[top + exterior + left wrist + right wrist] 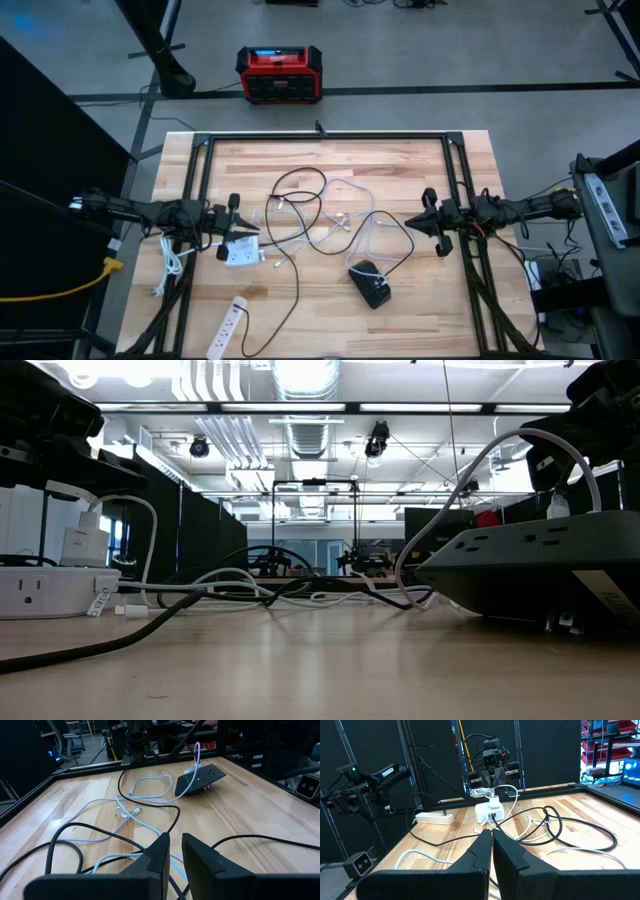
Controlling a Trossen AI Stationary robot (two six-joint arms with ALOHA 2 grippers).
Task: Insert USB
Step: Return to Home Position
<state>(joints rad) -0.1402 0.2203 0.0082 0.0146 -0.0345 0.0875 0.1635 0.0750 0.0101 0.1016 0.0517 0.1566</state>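
Over the left side: your left gripper (pixel 238 226) hangs just above the small white outlet extension (pixel 240 253); its fingers stand a slim gap apart and grip nothing.
Right gripper (pixel 421 222): it sits over the right side, level with the left one, its fingers drawn almost together and empty. A white cable loop (pixel 388 238) lies just beside its tips.
Small white outlet extension: a white charger (pixel 492 800) is plugged into its top, and the charger's cable arches away toward the centre.
Black outlet extension (pixel 370 284): it lies between the arms, nearer the front edge and skewed to it, with a white cable (pixel 197 757) plugged into it.
Long white power strip (pixel 228 327): it is at the front-left, reaching the table's front edge.
Cable tangle (pixel 310 215): black and white loops fill the centre between your grippers.
Edges: a black frame rail (pixel 325 137) runs along the back and down both sides of the table (pixel 470 310).
Open room: you have bare wood behind the tangle along the back rail, and across the front-right corner.
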